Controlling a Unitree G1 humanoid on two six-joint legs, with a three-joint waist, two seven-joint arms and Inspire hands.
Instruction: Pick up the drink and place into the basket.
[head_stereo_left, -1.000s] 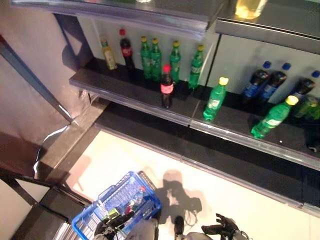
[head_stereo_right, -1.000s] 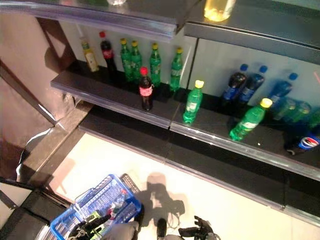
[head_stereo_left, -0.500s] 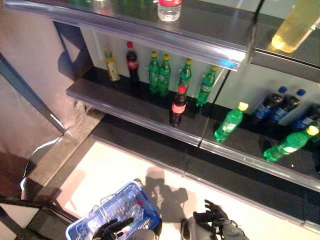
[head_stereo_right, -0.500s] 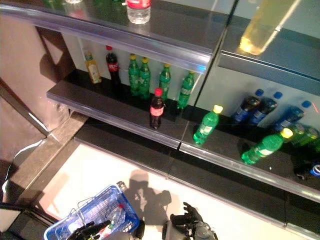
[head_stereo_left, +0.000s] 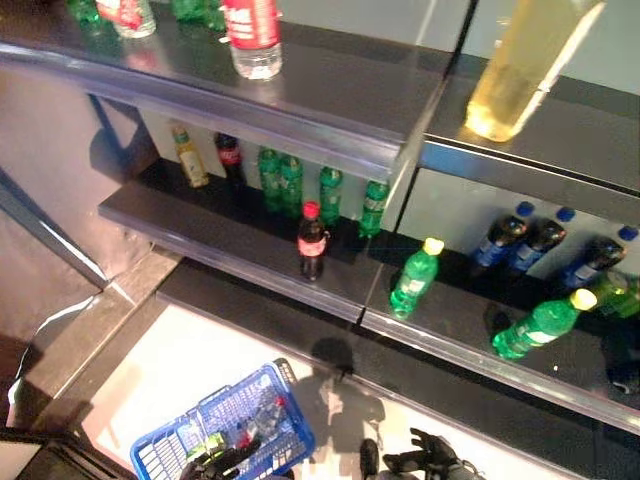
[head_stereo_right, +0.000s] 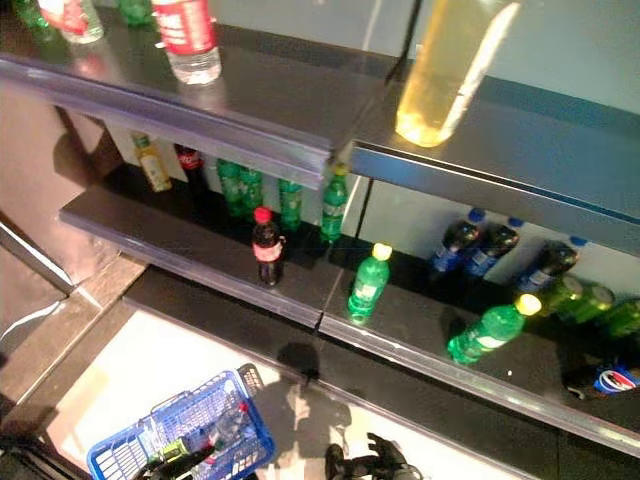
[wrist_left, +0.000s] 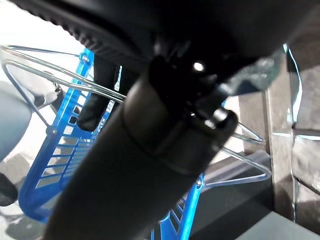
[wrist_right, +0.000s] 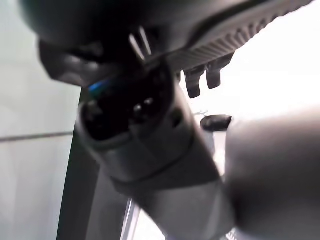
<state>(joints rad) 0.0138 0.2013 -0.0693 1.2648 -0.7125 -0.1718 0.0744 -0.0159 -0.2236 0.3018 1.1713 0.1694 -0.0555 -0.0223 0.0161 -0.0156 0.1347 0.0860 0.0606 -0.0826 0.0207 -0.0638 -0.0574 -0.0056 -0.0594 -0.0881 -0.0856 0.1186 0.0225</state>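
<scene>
Shelves (head_stereo_left: 330, 290) filled the upper frame, their front edges overhanging a strip of pale floor (head_stereo_left: 190, 360) at lower centre. The blue basket (head_stereo_left: 175, 450) sat at the lower left, its handle gripped by the left hand (head_stereo_left: 215, 462). The cola bottle (head_stereo_left: 311, 240) stood alone near the shelf's front edge. The right hand (head_stereo_left: 430, 458), half cut off at bottom, spread loose fingers.
</scene>
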